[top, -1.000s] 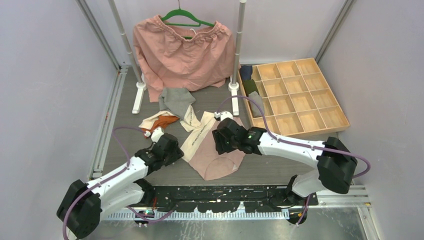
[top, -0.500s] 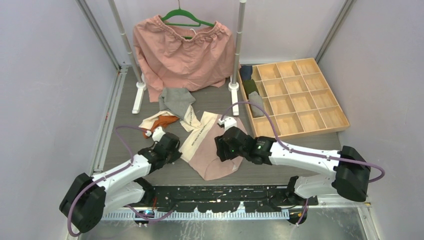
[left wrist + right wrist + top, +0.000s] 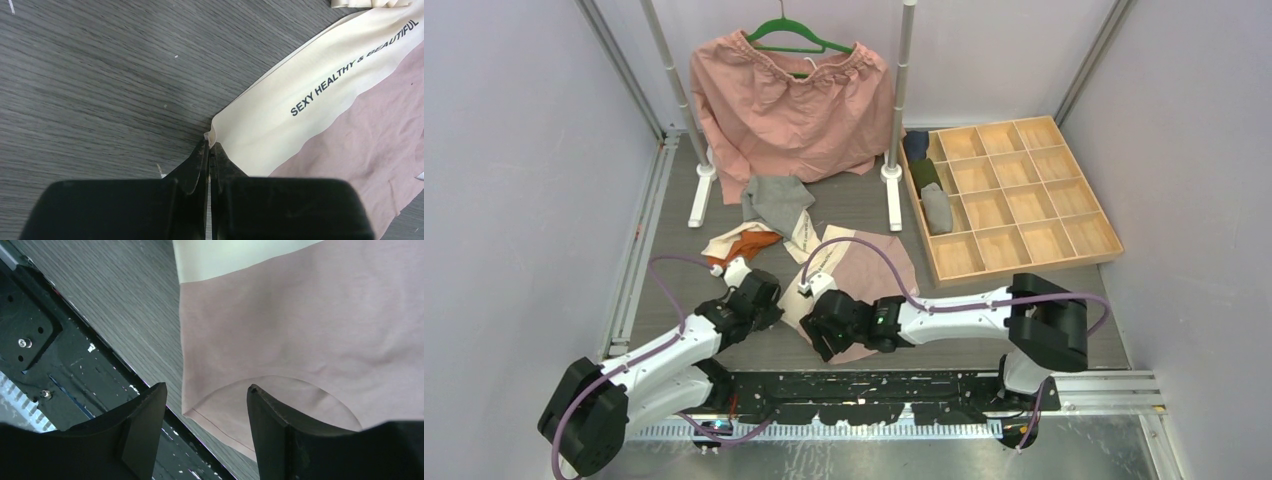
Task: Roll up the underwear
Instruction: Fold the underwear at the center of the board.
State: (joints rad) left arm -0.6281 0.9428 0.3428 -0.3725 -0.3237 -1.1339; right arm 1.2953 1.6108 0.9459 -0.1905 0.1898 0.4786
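From above, the dusty pink underwear (image 3: 874,268) lies spread on the grey surface (image 3: 674,250) at the centre of the frame, its cream waistband (image 3: 819,262) towards the left. The left jaws sit at that band's lower-left end, and the right jaws hang over the cloth's bottom edge, near the arm bases. Just above and left lie the grey underwear (image 3: 776,200) and a crumpled orange and cream pair (image 3: 746,243). At the top centre a salmon-pink garment (image 3: 789,110) hangs from a green hanger (image 3: 796,38). At the right stands a wooden tray (image 3: 1024,200) holding a navy roll (image 3: 915,145), a dark green roll (image 3: 926,175) and a grey roll (image 3: 937,210) in its left column. In the left wrist view the black fingers (image 3: 197,160) are clenched tip to tip on the very corner of the waistband (image 3: 300,85), which runs to the upper right with the print "SEXY HEALTHY & BEAUTIFUL"; pink cloth fills the lower right. In the right wrist view the jaws are released, the fingers (image 3: 145,425) spread wide and apart from the cloth, with the curved hem of the underwear (image 3: 300,330) between them, reaching past the surface's edge over the black base plate (image 3: 35,335) at the lower left.
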